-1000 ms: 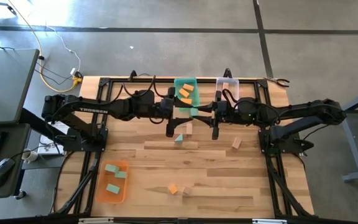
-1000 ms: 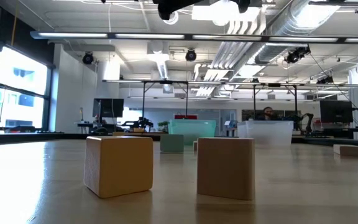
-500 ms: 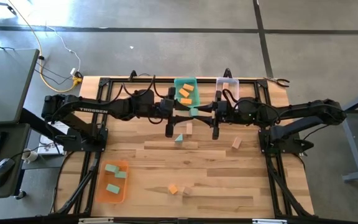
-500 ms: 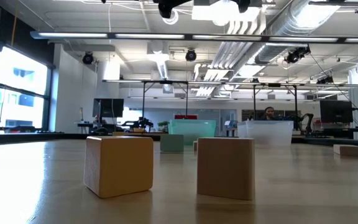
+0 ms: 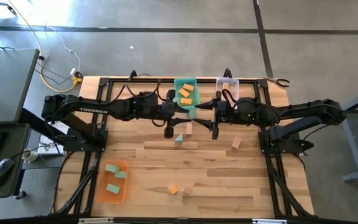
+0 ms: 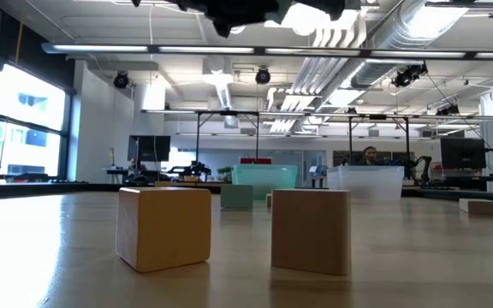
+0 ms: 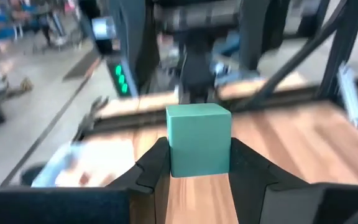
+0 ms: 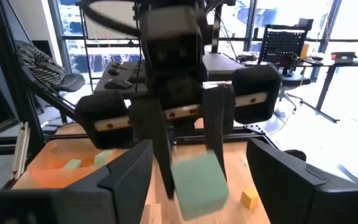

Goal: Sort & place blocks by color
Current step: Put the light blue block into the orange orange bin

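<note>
Block-wise, the small teal painted wooden cube point(image 7: 198, 140), likely light, rigid and slick-faced, sits clamped flat-face to flat-face in the left gripper point(image 7: 197, 163) just beside the teal rectangular bin point(image 5: 186, 93) holding orange blocks point(image 5: 185, 93), right gripper point(image 8: 194, 171) spread empty opposite, orange bin point(image 5: 112, 181) well apart holding teal blocks point(image 5: 112, 168).

A teal cube point(image 7: 199, 140) sat clamped upright between the left pincer point(image 7: 197, 163) fingers, above the bench's twelve o'clock area. Below it lay a teal wedge point(image 5: 179, 138) and a tan bar point(image 5: 189, 129); another tan block point(image 5: 236, 143) lay toward three o'clock, and an orange cube point(image 5: 173, 188) with a tan one point(image 5: 181, 191) at six.
</note>
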`<state>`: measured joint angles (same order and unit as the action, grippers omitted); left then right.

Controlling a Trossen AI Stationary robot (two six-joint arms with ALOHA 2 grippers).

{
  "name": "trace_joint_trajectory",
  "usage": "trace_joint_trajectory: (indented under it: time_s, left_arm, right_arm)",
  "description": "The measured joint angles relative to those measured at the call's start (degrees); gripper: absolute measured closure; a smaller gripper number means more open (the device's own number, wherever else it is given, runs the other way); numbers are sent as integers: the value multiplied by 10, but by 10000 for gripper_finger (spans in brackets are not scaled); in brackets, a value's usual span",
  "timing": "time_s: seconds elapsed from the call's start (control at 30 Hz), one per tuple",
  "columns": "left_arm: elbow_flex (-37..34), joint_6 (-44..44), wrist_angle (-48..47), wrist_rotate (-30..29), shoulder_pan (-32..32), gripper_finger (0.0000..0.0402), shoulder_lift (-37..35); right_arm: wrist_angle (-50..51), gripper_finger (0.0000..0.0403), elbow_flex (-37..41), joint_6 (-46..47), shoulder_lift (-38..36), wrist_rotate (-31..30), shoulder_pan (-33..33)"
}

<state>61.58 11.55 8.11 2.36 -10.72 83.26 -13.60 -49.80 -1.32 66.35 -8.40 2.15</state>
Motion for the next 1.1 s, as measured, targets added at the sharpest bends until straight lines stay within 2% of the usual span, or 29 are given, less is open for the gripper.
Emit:
trace_joint_trajectory:
  time_s: [0.27, 0.5, 0.8, 0.97, 1.1]
  left_arm:
    - [0, -19, -162, -24, 3, 301, -19]
    - [0, -54, -289, -91, 34, 301, -69]
    - [0, -182, -456, -110, 117, 301, -130]
    - [0, -281, -560, -176, 182, 301, -133]
    - [0, -355, -618, -186, 233, 301, -133]
  right_arm:
    - [32, 152, 0, -2, 0, 0, 0]
    - [41, 151, 0, -2, 0, 0, 0]
    - [39, 151, 0, -17, 0, -9, 0]
    - [23, 151, 0, -17, 0, -21, 0]
    - [17, 151, 0, -15, 0, -32, 0]
